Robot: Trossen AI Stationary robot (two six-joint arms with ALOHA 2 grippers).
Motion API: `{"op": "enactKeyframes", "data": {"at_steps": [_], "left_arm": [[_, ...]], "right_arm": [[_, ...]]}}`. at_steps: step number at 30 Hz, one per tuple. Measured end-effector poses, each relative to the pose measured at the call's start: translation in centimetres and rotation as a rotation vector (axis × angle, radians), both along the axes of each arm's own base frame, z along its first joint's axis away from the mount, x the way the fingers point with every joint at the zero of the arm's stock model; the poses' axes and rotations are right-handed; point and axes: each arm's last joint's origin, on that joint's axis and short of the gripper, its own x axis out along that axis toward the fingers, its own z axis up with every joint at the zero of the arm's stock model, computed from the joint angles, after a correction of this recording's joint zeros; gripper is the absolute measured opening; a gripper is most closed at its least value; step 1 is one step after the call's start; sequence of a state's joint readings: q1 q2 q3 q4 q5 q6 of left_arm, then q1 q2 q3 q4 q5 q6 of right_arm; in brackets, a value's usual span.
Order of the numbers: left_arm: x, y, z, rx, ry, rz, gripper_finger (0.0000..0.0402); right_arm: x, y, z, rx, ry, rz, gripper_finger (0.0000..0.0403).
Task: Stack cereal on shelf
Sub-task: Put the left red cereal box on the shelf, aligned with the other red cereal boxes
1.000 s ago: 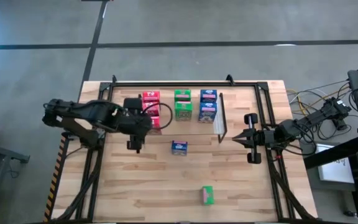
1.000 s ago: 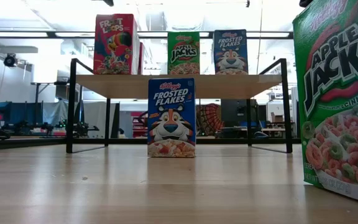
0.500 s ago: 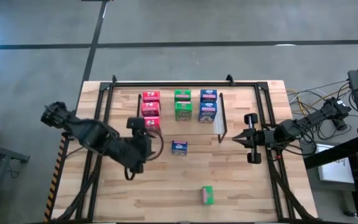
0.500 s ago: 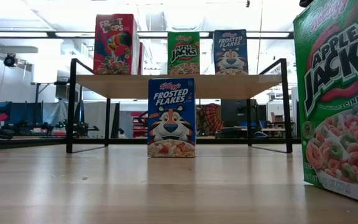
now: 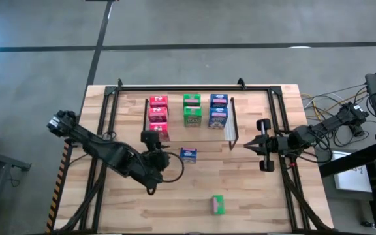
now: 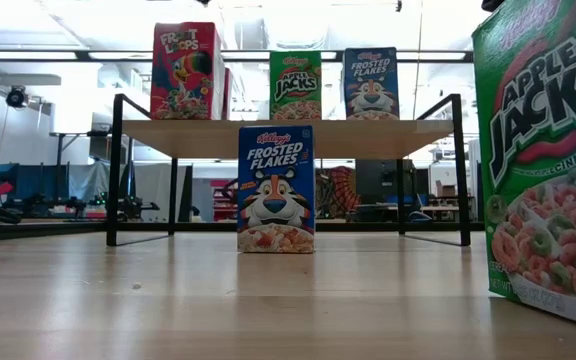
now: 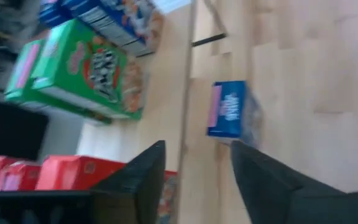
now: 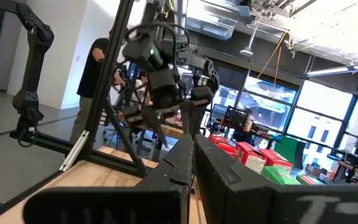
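Moved: left gripper [image 5: 155, 142] has swung off the red boxes [image 5: 158, 112] on the shelf [image 5: 232, 134] toward the tabletop [image 5: 253, 196] middle; empty, fingers [image 7: 143, 177] parted a moderate gap.
Step in hand: judged a reach for the lone blue box [image 5: 188, 154], standing just in front of the shelf.
Doing it well: line the fingers across the box's narrow sides, come down square, close only once it sits between them.
Cereal: red, green [image 5: 191, 109] and blue [image 5: 219, 111] rows on the shelf; one green box [image 5: 218, 204] lies near the tabletop's front edge.
In the way: shelf frame close behind the blue box.
Right gripper [image 5: 264, 144]: closed, empty, waiting beside the shelf's right end.
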State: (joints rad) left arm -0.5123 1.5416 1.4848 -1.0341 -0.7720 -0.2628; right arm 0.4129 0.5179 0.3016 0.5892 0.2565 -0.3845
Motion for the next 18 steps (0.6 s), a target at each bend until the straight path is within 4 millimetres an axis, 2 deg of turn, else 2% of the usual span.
{"op": "enactKeyframes", "data": {"at_steps": [10,12,18], "left_arm": [[0.6,0.9,-3.9,0.085,0.012,0.093,0.0019],[0.8,1.2,-4.4,0.100,-0.011,0.114,0.0005],[1.0,1.8,-5.3,0.138,-0.030,0.151,0.0004]], "right_arm": [[0.0,0.0,0.0,-0.008,-0.001,-0.003,0.0009],[0.0,0.0,0.0,-0.009,-0.001,-0.003,0.0009],[0.0,0.0,0.0,-0.011,-0.002,-0.004,0.0009]]}}
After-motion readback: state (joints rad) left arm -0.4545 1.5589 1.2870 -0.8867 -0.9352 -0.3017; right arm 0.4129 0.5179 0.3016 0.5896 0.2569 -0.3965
